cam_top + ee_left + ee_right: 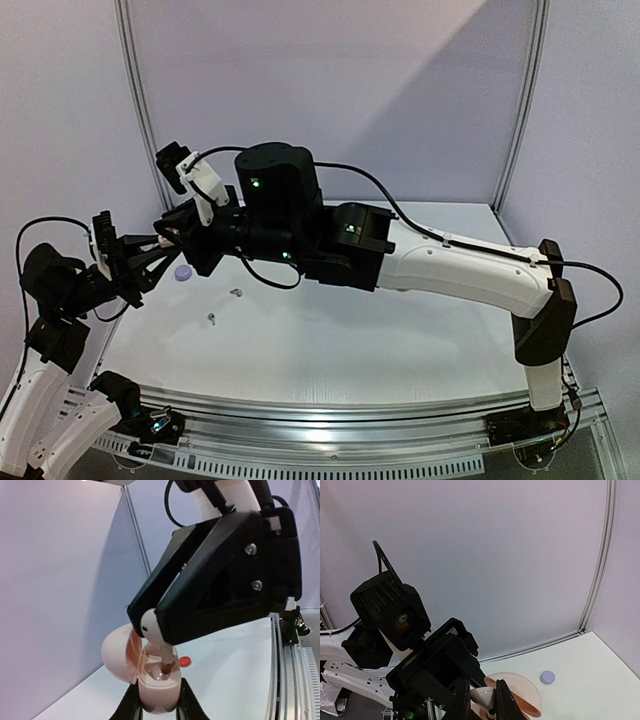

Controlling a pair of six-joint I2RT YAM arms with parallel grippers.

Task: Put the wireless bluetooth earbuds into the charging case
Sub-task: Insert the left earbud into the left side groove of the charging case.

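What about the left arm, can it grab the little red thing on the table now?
Probably not yet: the left gripper is shut on the open case, so it cannot pinch the red thing.

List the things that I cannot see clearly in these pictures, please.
- Top view: the charging case and white earbud are mostly hidden between the right claw and left claw.
- Top view: the tiny items on the table are too small to identify.
- Left wrist view: the case's socket hides the earbud's stem tip.
- Right wrist view: the bottom edge cuts off the case body.
- Left wrist view: the red item is too small to name.
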